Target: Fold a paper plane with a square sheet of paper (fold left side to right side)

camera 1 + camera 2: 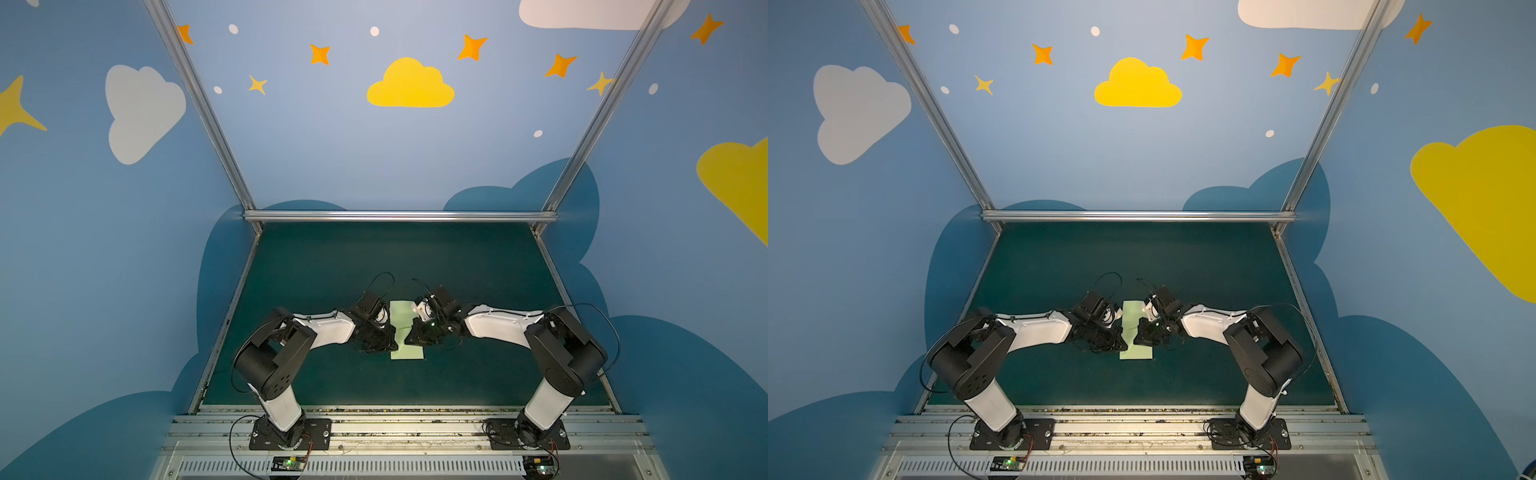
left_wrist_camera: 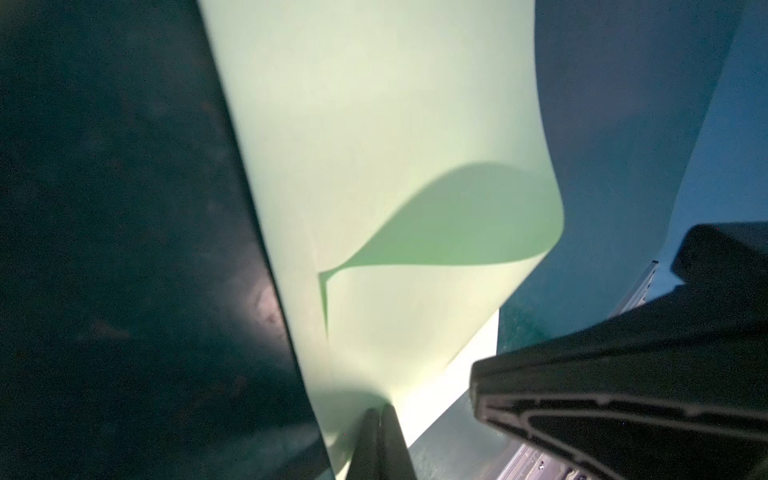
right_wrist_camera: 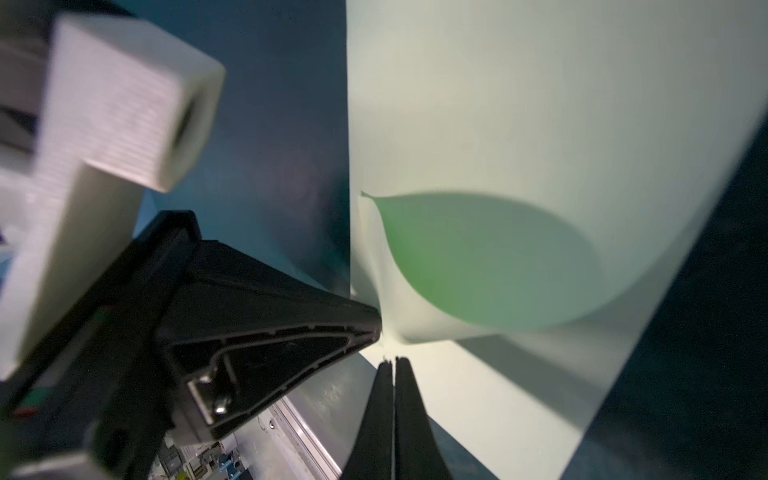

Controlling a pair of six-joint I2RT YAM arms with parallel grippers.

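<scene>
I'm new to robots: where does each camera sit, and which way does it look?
Top views: paired high behind the left arm and right arm, facing down at the table, paper and back wall.
Left wrist: on the left arm, looking along its shut left tool, which pinches the curled paper; the right tool pokes in.
Right wrist: on the right arm, looking along its shut right tool at the paper; the left tool pokes in.
Shared: both wrist views show the paper's same curl and both tools.

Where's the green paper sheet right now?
In both top views the pale-green paper sheet sits centre of the mat, between the left pincer and right pincer.
</scene>
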